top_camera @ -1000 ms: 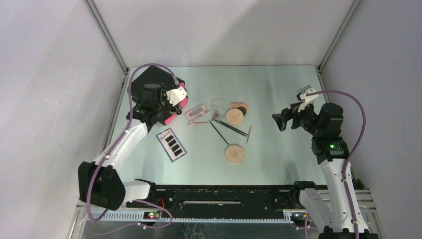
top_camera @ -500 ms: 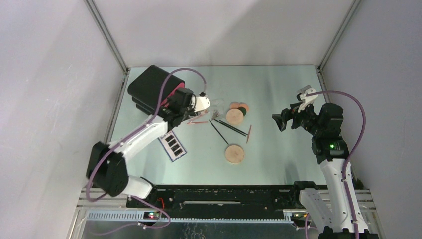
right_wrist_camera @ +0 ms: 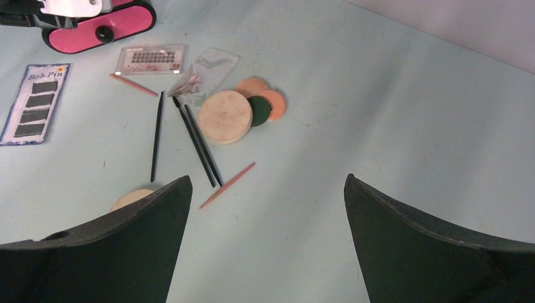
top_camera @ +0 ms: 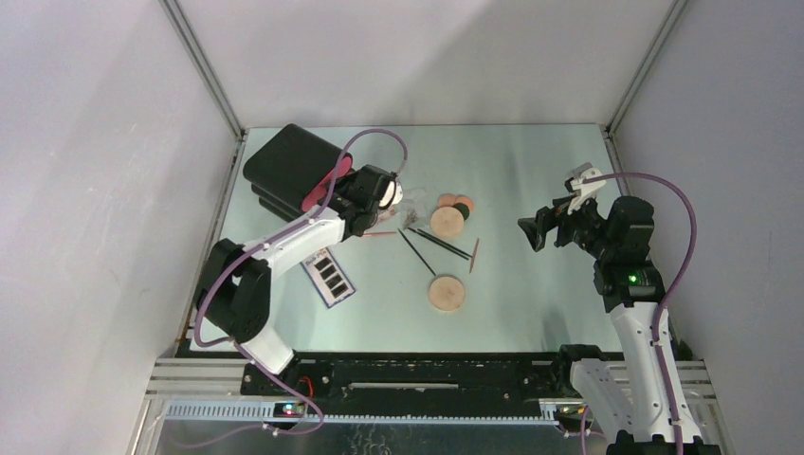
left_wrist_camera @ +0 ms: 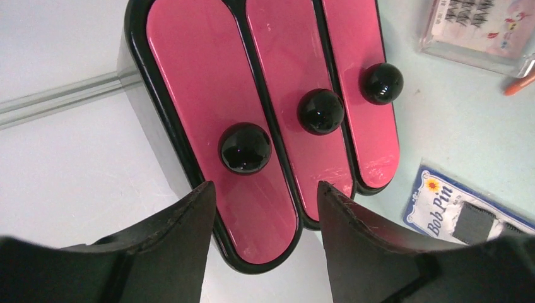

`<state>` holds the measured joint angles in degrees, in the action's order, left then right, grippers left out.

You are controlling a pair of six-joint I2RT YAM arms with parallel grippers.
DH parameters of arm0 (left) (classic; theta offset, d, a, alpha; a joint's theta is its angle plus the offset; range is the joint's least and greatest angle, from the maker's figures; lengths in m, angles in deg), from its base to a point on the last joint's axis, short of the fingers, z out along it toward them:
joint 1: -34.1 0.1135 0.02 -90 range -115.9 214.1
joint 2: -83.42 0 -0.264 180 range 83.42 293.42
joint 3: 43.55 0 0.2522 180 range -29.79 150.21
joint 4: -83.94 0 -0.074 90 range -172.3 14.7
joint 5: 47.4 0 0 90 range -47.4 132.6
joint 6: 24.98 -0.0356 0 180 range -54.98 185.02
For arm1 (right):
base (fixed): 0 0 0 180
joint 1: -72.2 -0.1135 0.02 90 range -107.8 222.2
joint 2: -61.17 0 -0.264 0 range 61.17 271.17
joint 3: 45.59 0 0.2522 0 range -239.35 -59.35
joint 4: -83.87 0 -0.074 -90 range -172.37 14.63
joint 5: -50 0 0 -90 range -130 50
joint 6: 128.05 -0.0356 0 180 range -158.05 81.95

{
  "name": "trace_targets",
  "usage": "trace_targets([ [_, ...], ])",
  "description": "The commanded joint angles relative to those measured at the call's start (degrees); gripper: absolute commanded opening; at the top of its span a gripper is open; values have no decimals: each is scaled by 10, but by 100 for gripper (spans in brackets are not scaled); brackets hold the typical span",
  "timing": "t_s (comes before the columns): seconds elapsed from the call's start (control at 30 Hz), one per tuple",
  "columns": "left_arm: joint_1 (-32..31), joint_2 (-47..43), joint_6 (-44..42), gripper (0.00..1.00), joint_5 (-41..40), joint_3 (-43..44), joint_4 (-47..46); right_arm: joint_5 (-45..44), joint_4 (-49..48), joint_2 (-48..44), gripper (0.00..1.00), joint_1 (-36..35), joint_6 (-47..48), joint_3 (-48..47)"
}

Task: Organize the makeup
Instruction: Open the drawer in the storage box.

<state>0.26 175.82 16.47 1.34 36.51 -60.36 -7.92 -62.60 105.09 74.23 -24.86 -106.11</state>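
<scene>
Before the left gripper (left_wrist_camera: 266,189), its wrist view shows three drawer knobs (left_wrist_camera: 320,111).

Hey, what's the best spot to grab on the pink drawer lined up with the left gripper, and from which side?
Grip its round black knob, the only part standing out from the flat pink drawer front. Come straight at the front, as the left gripper faces it now, one finger on each side of the ball; the jaws stand wider than the knob.
</scene>
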Motion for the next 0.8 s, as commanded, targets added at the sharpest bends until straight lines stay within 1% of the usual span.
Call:
trace_targets([
  [0.0, -4, 5, -17, 65, -47, 14, -29, 8, -3, -3, 100, 5, 10, -1],
  [0.17, -4, 20, -39, 61, -58, 7, -69, 14, -1, -4, 100, 8, 10, -1],
  [0.43, -3, 40, -50, 56, -65, 4, -92, 20, 0, -5, 100, 10, 10, -1],
  [0.57, -2, 43, -66, 54, -78, -7, -119, 21, 0, -6, 100, 10, 11, -1],
  [0.77, 0, 52, -79, 48, -91, -14, -137, 23, 1, -7, 100, 11, 11, -1],
])
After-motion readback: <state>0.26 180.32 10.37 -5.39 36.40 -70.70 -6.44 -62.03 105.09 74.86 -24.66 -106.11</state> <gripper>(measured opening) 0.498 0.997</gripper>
